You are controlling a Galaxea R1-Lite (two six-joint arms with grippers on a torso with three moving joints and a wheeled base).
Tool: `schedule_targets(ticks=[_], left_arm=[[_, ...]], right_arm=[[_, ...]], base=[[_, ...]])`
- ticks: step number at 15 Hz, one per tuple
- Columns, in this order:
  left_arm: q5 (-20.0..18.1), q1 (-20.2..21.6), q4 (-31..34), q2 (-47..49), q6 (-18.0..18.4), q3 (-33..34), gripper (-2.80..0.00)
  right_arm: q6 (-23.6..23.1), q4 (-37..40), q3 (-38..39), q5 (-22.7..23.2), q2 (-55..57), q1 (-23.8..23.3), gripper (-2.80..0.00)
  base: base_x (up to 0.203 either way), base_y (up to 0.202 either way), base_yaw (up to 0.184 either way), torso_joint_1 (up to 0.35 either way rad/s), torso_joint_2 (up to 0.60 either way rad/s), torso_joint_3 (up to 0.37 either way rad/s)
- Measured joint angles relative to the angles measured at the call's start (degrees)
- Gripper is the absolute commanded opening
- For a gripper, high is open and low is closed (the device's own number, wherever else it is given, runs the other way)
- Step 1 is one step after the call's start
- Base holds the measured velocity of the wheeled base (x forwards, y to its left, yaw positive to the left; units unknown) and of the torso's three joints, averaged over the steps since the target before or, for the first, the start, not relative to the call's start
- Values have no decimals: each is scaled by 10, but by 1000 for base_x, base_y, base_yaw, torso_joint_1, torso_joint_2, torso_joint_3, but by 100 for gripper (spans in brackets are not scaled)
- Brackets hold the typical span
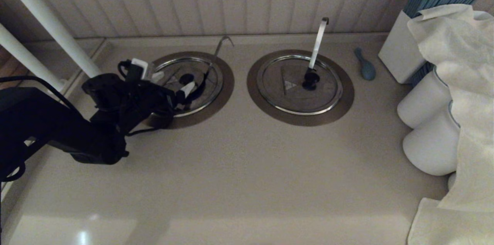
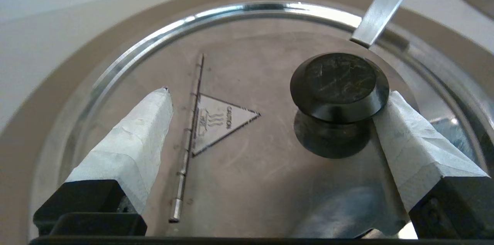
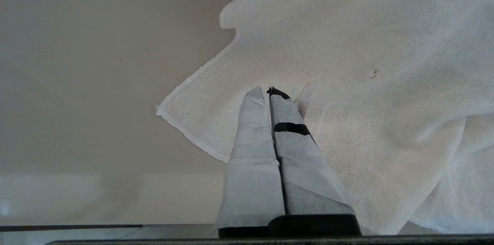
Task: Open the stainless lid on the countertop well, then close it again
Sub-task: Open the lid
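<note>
Left gripper (image 2: 272, 102) low over stainless lid (image 2: 247, 168), fingers spread, one touching black knob (image 2: 339, 85).

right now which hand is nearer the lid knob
Left. The left hand is open over the lid, one finger touching the knob. The right hand is shut over a white cloth.

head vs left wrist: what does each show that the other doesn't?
Head view only: the twin lid with its broad bright handle, a blue spoon, white cloth and the left arm's body reaching in.

Left wrist only: the hinge and caution triangle on the stainless lid, and one fingertip touching the black knob, the other well clear.

Both: the left gripper open over the stainless lid, the countertop well collar and the thin handle.
</note>
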Motion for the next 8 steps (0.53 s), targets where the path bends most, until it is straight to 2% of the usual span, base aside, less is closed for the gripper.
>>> schedule_targets(ticks=[4,8], left_arm=[[10,1,0,-9,-16,-3,0],[10,21,-1,-16,-47,-18,0]], right_arm=[[0,0,0,0,0,0,-280],[0,0,0,0,0,0,-280]], base=[[0,0,0,0,0,0],[0,0,0,0,0,0]])
